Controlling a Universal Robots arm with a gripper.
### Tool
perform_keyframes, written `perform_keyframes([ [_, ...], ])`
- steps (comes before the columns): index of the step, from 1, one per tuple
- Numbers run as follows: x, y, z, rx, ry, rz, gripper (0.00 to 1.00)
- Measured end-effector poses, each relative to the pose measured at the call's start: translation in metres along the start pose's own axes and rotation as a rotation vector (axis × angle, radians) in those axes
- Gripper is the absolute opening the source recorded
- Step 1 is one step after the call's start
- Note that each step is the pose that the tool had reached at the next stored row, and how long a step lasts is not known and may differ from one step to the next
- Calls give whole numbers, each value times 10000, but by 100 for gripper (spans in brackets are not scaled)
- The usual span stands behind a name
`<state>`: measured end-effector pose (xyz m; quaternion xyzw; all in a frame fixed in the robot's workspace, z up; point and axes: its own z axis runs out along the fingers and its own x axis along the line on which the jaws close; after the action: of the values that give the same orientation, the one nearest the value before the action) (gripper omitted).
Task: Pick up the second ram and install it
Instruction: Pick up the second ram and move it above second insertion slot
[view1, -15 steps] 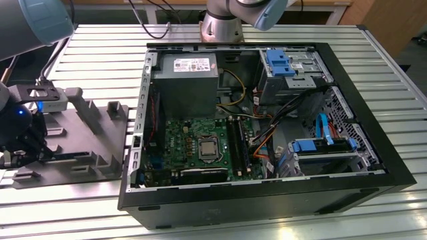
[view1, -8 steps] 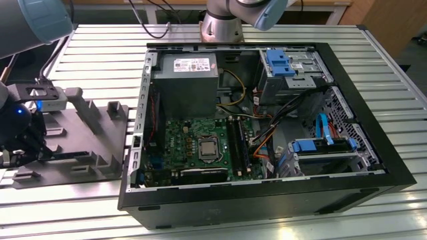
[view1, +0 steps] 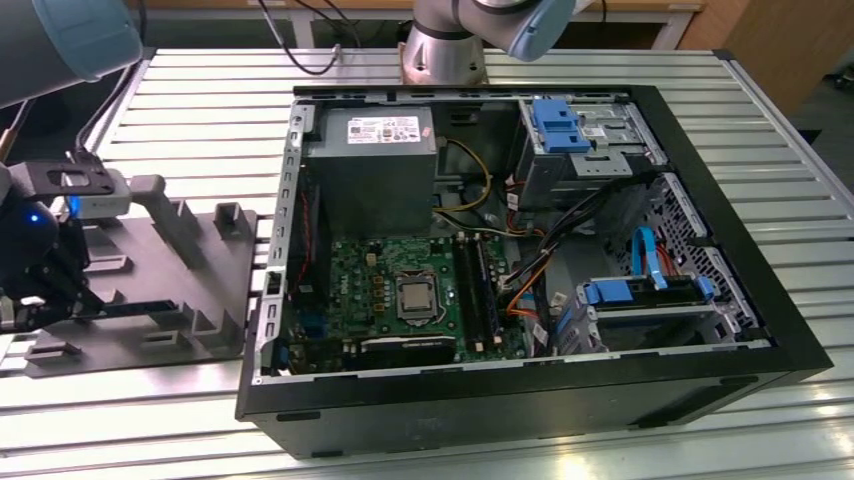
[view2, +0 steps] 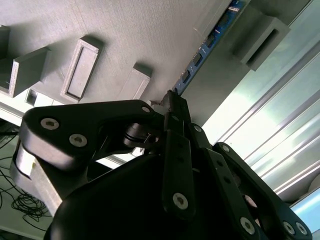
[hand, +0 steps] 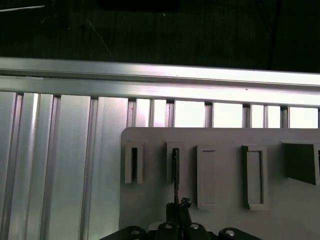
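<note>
The second ram (view2: 210, 42) is a thin blue-green stick standing on edge in a slot of the grey holder tray (view2: 125, 30). In the first wrist view the second ram (hand: 175, 170) shows edge-on as a thin dark line running from a slot down to my gripper (hand: 179, 206). My gripper (view2: 171, 102) has its black fingers closed on the stick's near end. In the exterior view my gripper (view1: 60, 295) hangs over the tray (view1: 200, 250) at the far left, with the ram (view1: 134, 305) a thin dark strip beside it.
An open black computer case (view1: 534, 400) lies to the exterior view's right of the tray, holding a green motherboard (view1: 387, 285) with long black slots (view1: 474, 290) and a grey power-supply box (view1: 371, 165). Cables and blue drive brackets (view1: 647, 290) crowd the case's right side.
</note>
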<state>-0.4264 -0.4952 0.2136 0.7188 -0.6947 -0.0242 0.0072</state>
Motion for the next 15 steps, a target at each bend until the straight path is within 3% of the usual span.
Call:
perform_keyframes([
  [15, -2, 4, -68, 1, 0, 0, 11],
])
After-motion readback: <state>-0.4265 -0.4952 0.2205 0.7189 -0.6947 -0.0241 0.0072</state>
